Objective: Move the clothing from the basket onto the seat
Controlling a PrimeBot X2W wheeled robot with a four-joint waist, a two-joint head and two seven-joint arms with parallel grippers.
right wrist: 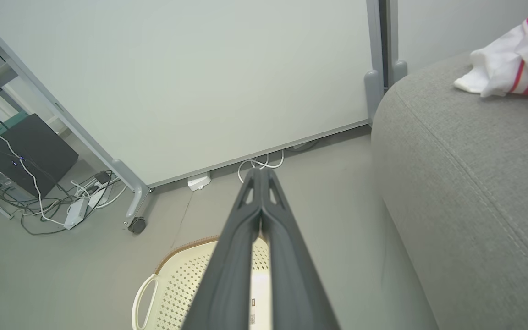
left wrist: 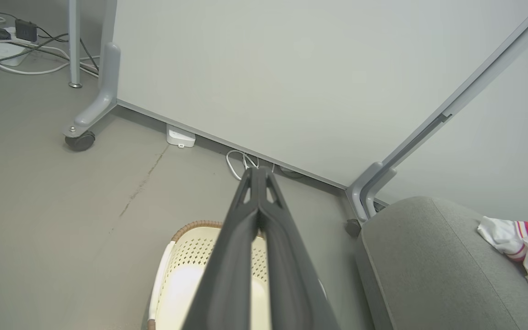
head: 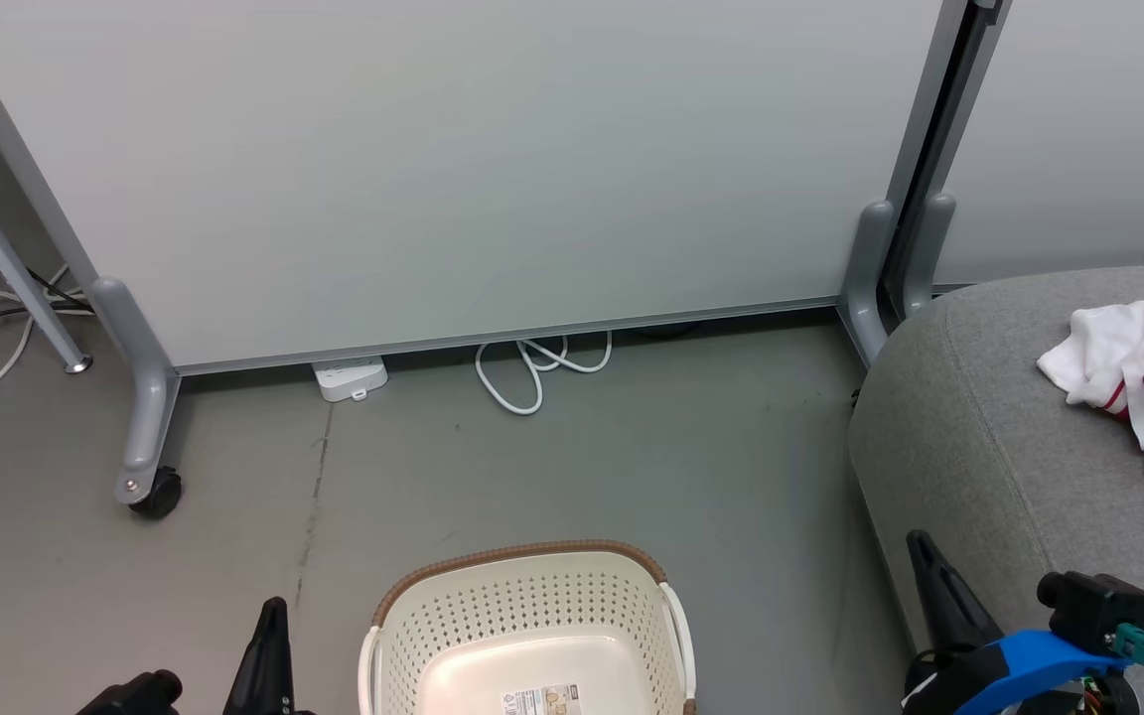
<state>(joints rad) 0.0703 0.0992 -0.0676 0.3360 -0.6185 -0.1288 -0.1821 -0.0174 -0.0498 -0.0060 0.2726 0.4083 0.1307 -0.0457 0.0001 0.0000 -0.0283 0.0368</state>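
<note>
Clothing (head: 1143, 382) lies on the seat (head: 979, 417), right of frame; basket (head: 522, 556), bottom centre, shows none. Left end effector (head: 274, 608) and right end effector (head: 920, 544): closed, empty. Transfer not yet done; pick still needed.

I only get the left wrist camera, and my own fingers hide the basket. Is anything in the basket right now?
Observer: In the head view, the part of the basket that I can see has a bare bottom with a label on it. Nothing lies on it.
Operator: Where is my other gripper?
Observer: The right gripper is shut, fingers pressed together, low down by the front of the seat.
Operator: What's over past the wheel?
Observer: The right wrist view shows a dark box there, with a tangle of cables on the floor.
</note>
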